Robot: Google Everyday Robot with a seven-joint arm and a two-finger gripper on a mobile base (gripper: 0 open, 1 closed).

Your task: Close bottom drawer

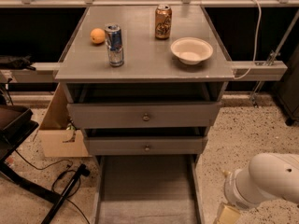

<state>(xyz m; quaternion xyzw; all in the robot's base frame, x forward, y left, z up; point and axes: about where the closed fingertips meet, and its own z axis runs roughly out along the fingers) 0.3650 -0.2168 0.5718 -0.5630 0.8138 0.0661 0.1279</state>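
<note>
A grey cabinet [145,59] fills the middle of the view. The bottom drawer [145,185] stands pulled out from the cabinet's base, its long plank tray running toward the lower edge of the view and cut off there. The robot's white arm [268,181] sits low to the right of the cabinet, beside the open tray and apart from it. A cardboard box [58,136] rests on the floor against the cabinet's left side. Two upper drawer fronts, the taller [117,116] above the narrower [117,146], each carry a small round knob. On the cabinet top lie a white bowl [191,50] at right, a blue can [114,45] left of centre, a brown can [162,21] near the back and an orange [97,35] at the left. The gripper [227,214], a yellowish piece under the arm, hangs just right of the tray's right rail; it is spread wide open.
</note>
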